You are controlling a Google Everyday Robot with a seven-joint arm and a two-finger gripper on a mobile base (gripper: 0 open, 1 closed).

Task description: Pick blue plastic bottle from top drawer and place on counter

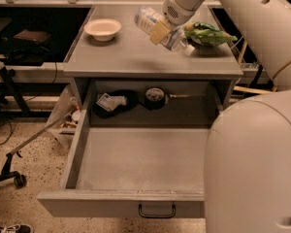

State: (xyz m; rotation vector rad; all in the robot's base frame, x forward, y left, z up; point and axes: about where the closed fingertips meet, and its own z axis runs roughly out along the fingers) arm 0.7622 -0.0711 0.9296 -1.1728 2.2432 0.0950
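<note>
My gripper is above the middle of the counter, shut on the blue plastic bottle. The bottle is tilted, its labelled body up to the left and its clear end down to the right, held a little above the surface. The top drawer is pulled wide open below, its floor bare, with a dark loop handle on the front panel. My white arm fills the right side of the view and hides the drawer's right part.
A white bowl sits at the counter's back left. A green-and-yellow snack bag lies at the back right. Inside the cabinet behind the drawer are a dark item with a white label and a round object. Dark shelving stands left.
</note>
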